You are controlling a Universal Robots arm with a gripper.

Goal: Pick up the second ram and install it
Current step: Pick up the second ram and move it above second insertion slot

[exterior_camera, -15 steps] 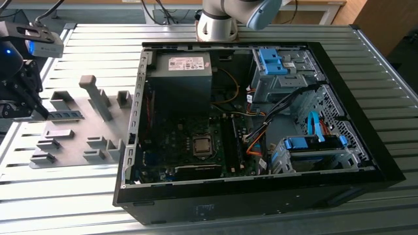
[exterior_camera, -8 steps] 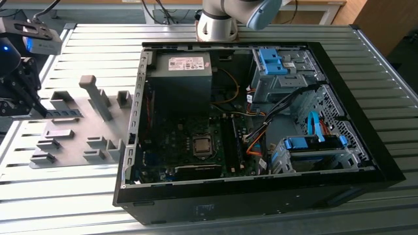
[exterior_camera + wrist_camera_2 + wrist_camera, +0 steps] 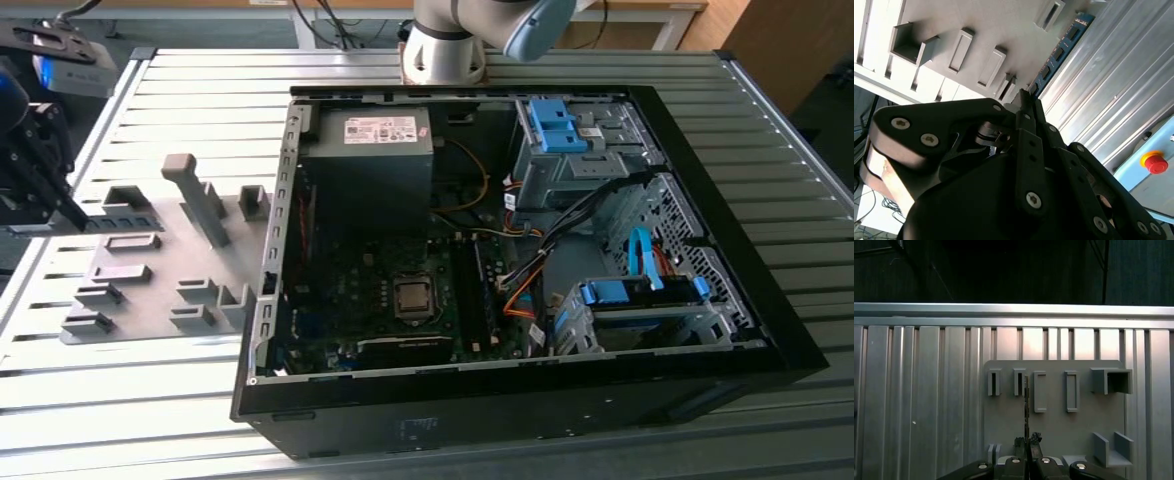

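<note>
Thin blue-green second ram [image 3: 1060,50] with dark chips, between fingers [image 3: 1027,122]

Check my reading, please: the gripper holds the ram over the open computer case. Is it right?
No. The gripper holds the ram over the gray holder, not the case; the first wrist view shows it.
</note>
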